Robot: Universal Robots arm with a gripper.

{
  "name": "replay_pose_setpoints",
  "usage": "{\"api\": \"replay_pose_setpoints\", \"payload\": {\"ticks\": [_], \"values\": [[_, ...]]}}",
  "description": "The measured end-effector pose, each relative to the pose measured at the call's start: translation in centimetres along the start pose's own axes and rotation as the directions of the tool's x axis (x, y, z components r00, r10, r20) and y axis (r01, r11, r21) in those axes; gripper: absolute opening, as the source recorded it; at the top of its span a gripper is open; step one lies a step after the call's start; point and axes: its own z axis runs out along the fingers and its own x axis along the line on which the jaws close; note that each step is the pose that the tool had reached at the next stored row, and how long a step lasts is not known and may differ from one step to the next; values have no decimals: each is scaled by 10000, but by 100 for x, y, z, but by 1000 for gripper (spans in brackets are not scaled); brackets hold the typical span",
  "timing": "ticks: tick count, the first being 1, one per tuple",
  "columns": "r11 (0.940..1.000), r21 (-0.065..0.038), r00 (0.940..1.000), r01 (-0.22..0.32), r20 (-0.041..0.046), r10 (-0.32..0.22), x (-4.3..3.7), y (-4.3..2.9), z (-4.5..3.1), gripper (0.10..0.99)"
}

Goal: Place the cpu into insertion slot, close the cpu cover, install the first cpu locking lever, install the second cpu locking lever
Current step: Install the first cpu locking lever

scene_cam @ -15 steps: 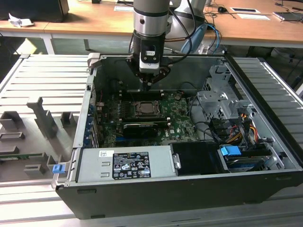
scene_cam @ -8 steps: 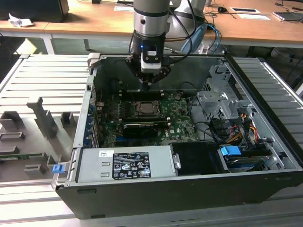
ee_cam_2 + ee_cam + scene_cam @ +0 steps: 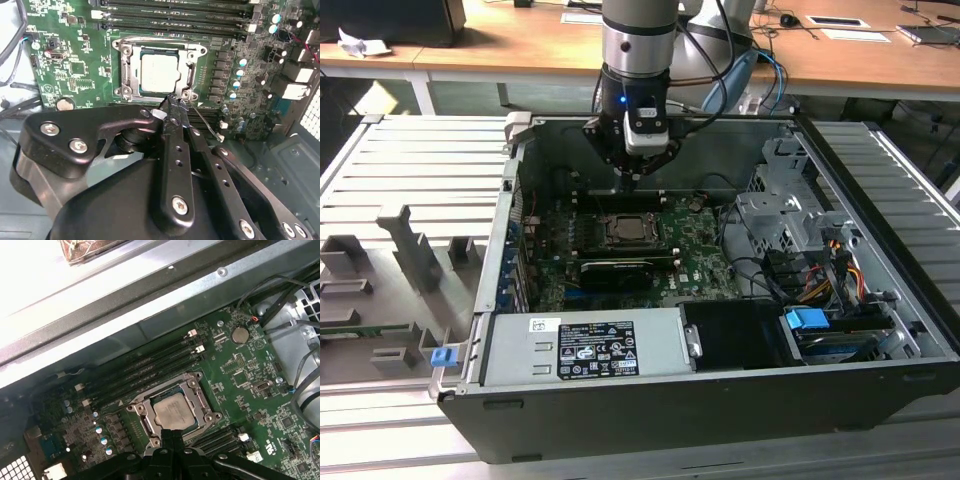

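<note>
Gripper, fingers pressed together, is hovering at a corner of the cpu cover, the second wrist view revealing a wire lever seemingly touching it.

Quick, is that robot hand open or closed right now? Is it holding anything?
The hand: closed, its tip down by a corner of the metal frame; nothing visibly held.

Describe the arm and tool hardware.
The arm is a silver-grey cylinder with a dark band, a blue light at the wrist and a pale boxy module beneath it; a black cable loops behind. The tool is black linked bars studded with silver screw heads.
</note>
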Motion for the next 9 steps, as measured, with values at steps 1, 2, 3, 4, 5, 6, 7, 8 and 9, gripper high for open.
{"api": "replay_pose_setpoints", "payload": {"ticks": [1, 2, 3, 4, 5, 6, 7, 8, 9], "values": [[10000, 1, 10000, 63, -2, -63, 0, 0, 0, 106], [9999, 1, 9999, 132, -4, -132, 0, 0, 0, 106], [9997, 2, 9997, 235, -7, -235, 0, 0, 0, 106], [9995, 3, 9995, 304, -9, -304, 0, 0, 0, 106], [9992, 4, 9992, 392, -11, -392, 0, 0, 0, 106], [9989, 5, 9989, 470, -14, -470, 0, 0, 0, 106], [9986, 5, 9986, 532, -16, -532, 0, 0, 0, 106], [9982, 6, 9982, 595, -17, -595, 0, -1, 0, 106], [9978, 7, 9978, 663, -19, -663, 0, -1, 0, 106]]}}
